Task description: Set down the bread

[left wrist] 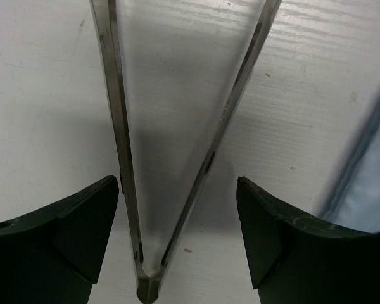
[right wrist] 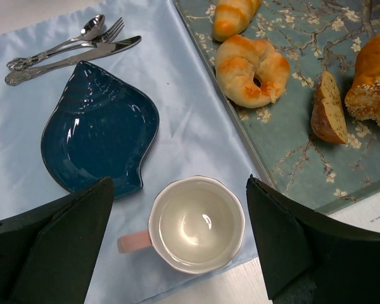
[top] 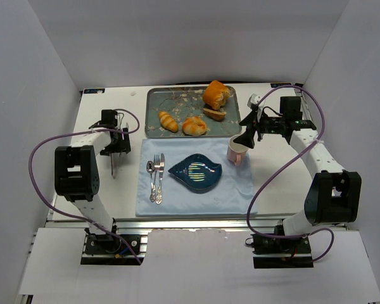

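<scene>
The bread [top: 168,120] is a small striped golden roll lying at the left of the grey patterned tray [top: 158,100]; in the right wrist view the bread [right wrist: 234,16] is cut off by the top edge. My left gripper [top: 116,147] is far left of it, low over the bare table. There my left gripper [left wrist: 177,180] is open, with a pair of metal tongs [left wrist: 117,126] lying loose between its fingers. My right gripper [top: 248,140] hangs open above a white cup [right wrist: 196,225], holding nothing.
On the tray lie a rounder curled bun [right wrist: 250,69], a cut slice [right wrist: 329,107] and a large orange loaf [right wrist: 373,82]. A pale blue cloth [top: 196,196] carries a dark blue shell plate [top: 196,171], cutlery [top: 156,177] and the cup [top: 237,150].
</scene>
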Available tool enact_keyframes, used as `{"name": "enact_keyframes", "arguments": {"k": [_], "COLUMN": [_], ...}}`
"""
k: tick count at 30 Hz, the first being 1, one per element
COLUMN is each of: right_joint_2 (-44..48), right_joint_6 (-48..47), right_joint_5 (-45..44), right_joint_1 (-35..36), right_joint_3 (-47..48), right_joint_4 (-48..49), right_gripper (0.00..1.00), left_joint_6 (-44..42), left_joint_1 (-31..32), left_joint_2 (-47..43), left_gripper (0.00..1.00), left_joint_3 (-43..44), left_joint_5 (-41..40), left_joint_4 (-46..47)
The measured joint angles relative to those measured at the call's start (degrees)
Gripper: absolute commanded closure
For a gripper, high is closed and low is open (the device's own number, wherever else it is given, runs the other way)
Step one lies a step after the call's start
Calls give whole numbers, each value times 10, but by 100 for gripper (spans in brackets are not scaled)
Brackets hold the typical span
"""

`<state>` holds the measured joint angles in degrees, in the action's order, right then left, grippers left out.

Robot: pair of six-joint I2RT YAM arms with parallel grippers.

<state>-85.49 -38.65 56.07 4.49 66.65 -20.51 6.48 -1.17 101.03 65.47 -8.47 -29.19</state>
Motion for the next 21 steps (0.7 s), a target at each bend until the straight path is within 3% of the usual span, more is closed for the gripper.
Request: {"name": "enact_keyframes", "arguments": {"k": [10,16,17,21], "right_joint_2": [0,0,0,0], "right_joint_6": [-5,-5,-5,-3], "right_joint_5": [20,28,29,37], "right_joint_1": [-30,-37,-37,-49], "right_joint_3": [0,0,0,0], "right_joint_4": [-4,-5,-5,-5], "right_gripper": [11,11,11,11], "left_joint_6": [-15,-7,-4,7], "left_joint_1": [0,-1,-2,-6], "left_joint_2": [21,20,19,16], "left_gripper": [17,33,43,64], "left_joint_3": [-14,-31,-33,-46], "left_joint_5": [-15,3,7,27], "left_joint_4": [25,57,63,86]}}
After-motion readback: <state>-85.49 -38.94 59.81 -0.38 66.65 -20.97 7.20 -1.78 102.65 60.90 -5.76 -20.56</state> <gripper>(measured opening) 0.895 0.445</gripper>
